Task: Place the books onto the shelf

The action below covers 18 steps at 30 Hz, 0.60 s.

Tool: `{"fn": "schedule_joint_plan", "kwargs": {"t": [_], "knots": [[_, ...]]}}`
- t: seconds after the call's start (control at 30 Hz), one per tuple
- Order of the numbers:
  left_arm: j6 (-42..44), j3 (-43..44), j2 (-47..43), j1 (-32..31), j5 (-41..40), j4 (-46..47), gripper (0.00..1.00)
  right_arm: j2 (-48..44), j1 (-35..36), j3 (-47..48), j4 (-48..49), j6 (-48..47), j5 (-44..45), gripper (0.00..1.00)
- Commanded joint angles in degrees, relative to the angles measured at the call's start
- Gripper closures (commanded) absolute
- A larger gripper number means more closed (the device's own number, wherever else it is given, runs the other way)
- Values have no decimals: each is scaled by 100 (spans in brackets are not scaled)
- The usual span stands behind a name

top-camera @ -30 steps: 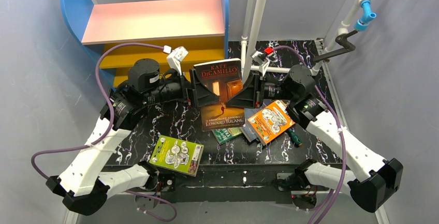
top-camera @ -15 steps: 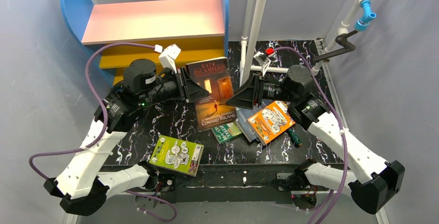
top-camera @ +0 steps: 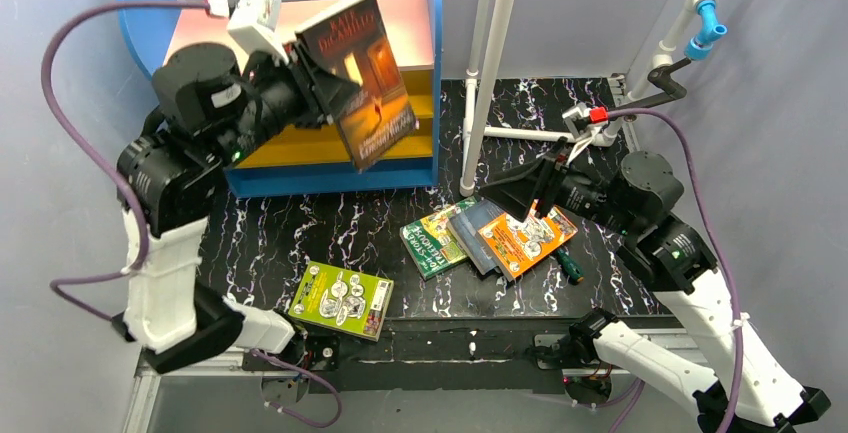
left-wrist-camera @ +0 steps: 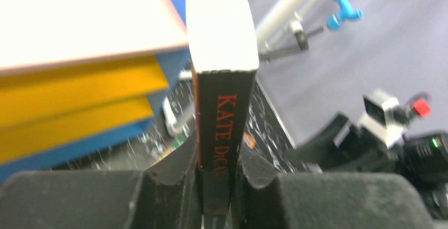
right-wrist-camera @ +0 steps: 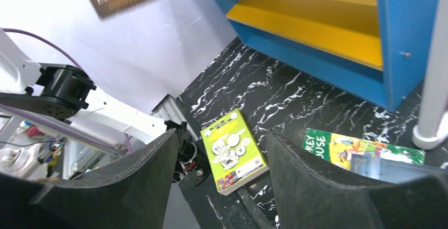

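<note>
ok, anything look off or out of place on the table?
A screwdriver lies just right of the orange book, a tool among books. The lime-green book sits askew at the table's near edge, alone.

grey walls (top-camera: 780,153), blk marbled table (top-camera: 330,233), wht pipes (top-camera: 490,43)

The shelf (top-camera: 330,178) fills the upper left of the top view. The held book (top-camera: 365,83) hangs across the right half of its open front; the left arm blocks much of the left half. White poles (top-camera: 493,53) close off the shelf's right side. The table (top-camera: 290,238) is bare at centre left, above the green book (top-camera: 340,300). The book pile (top-camera: 490,238) and right arm (top-camera: 650,183) occupy centre right.
</note>
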Motion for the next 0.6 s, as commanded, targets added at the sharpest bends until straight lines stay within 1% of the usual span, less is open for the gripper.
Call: {"fn": "schedule_joint_plan", "kwargs": {"t": [0.0,0.17,0.3,0.4,0.47,0.57], "knots": [[1039,1174,901,10,-1162,204,100,-61,-5,169,-394,-303,569,31],[2087,1331,1437,12,-2510,1744,100,7,-4,252,-564,-289,637,32],[2708,1463,1905,17,-3129,2704,100,96,-4,377,-769,-323,738,32],[2926,1461,2145,4,-3300,3212,100,188,-5,446,-883,-342,806,32],[2929,1358,2220,2,-3289,3554,100,218,-4,415,-832,-327,793,32],[3289,1202,2388,-89,-3222,4147,100,263,0,366,-755,-249,771,32]]}}
